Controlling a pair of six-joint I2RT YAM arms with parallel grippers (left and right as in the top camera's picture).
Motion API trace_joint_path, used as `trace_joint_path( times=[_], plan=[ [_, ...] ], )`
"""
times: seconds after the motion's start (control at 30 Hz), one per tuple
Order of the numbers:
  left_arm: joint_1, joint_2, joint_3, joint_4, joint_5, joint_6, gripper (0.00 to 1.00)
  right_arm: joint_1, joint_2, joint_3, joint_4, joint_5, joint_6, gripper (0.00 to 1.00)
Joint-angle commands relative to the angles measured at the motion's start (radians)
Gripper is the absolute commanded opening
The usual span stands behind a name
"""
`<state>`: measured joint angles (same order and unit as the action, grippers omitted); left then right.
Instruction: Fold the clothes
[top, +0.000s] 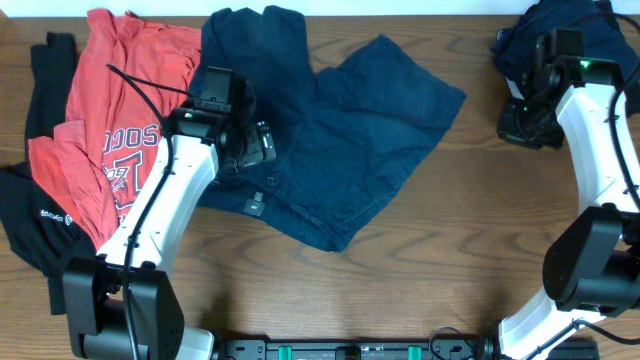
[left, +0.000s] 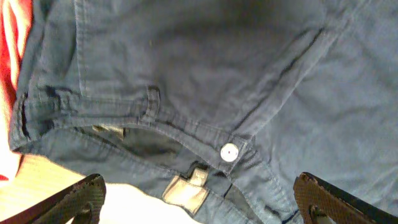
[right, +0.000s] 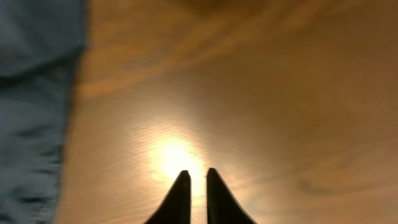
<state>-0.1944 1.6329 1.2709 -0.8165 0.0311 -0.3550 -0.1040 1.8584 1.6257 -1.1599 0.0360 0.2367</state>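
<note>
Navy shorts (top: 350, 130) lie spread out on the wooden table, waistband toward the front. My left gripper (top: 255, 150) is open wide and hovers just over the waistband. The left wrist view shows its fingers (left: 199, 186) on either side of the button (left: 229, 151) and a pale label (left: 185, 193), holding nothing. My right gripper (top: 525, 115) is at the far right. In the right wrist view its fingers (right: 196, 175) are shut and empty over bare wood.
A red printed T-shirt (top: 120, 120) lies left of the shorts, with black garments (top: 35, 215) at the left edge. A dark blue garment (top: 560, 30) is heaped at the back right. Blue cloth (right: 31, 93) shows at the left of the right wrist view.
</note>
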Motion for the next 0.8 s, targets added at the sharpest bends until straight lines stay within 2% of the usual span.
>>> trace_joint_path(
  times=[0.0, 0.1, 0.33, 0.47, 0.77],
  plan=[
    [-0.037, 0.013, -0.011, -0.037, 0.029, 0.052, 0.98, 0.026, 0.001, -0.005, 0.031, -0.070, -0.033, 0.21],
    [-0.095, 0.013, -0.043, -0.060, 0.097, 0.134, 0.98, 0.026, 0.001, -0.005, 0.069, -0.071, -0.036, 0.29],
    [-0.268, 0.013, -0.190, 0.004, 0.150, 0.304, 0.98, 0.020, 0.001, -0.005, 0.105, -0.071, -0.055, 0.33],
    [-0.357, 0.013, -0.234, 0.067, 0.232, 0.431, 0.98, 0.020, 0.001, -0.005, 0.107, -0.071, -0.059, 0.34],
    [-0.476, 0.081, -0.235, 0.103, 0.254, 0.536, 0.98, 0.020, 0.001, -0.005, 0.106, -0.071, -0.059, 0.35]
  ],
)
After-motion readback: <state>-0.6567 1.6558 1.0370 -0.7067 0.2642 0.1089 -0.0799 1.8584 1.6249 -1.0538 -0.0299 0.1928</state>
